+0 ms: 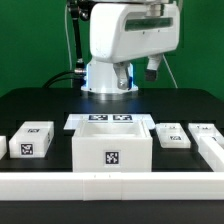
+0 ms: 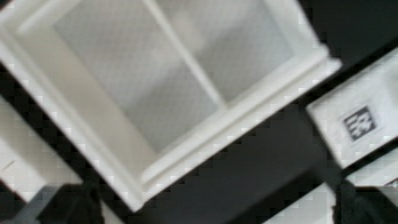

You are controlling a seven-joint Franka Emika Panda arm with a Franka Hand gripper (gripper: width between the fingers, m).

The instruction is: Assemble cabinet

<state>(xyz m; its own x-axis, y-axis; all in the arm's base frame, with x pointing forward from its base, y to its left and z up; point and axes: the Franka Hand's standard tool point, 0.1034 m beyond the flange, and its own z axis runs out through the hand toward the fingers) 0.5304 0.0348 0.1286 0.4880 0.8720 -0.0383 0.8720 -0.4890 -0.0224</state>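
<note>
The cabinet (image 1: 112,150) is a large white box in the middle of the black table, with one tag on its front face. In the wrist view the cabinet (image 2: 169,80) shows from above as a white frame with square compartments. My gripper (image 2: 214,206) hangs high above it, beside the frame's corner. Its dark fingers (image 2: 61,205) stand wide apart at the picture's edge with table, that corner and part of another white piece between them. It is open and empty. In the exterior view the white arm (image 1: 128,40) and the fingers are plain.
The marker board (image 1: 104,121) lies behind the cabinet. Small white blocks sit at the exterior view's left (image 1: 32,140) and right (image 1: 172,135), one also in the wrist view (image 2: 356,122). A white rail (image 1: 110,186) runs along the front edge.
</note>
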